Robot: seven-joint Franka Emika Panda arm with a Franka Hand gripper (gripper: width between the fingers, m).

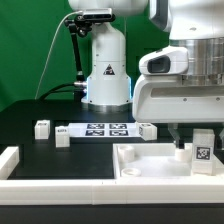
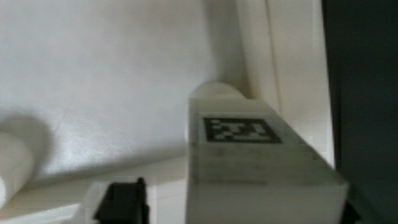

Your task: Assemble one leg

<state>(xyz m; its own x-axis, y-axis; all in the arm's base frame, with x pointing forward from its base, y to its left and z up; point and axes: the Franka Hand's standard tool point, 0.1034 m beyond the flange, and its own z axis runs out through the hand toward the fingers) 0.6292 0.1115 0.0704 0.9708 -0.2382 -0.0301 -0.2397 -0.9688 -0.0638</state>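
One upright leg [image 1: 202, 150] close beside the tray [image 1: 150, 172] rim (jaws' state unclear).

A triangular warning sign [image 1: 107, 71] marks the white robot base [image 1: 101, 48]

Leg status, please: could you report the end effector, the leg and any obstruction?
End effector at the leg, grip unclear. Leg upright at the tray. Nothing visibly blocking.

Count: 4x leg [image 1: 202, 150] w/ tags, 1x white rimmed tray [image 1: 128, 153], 1x marker board [image 1: 100, 128], 2x robot arm [image 1: 105, 65].
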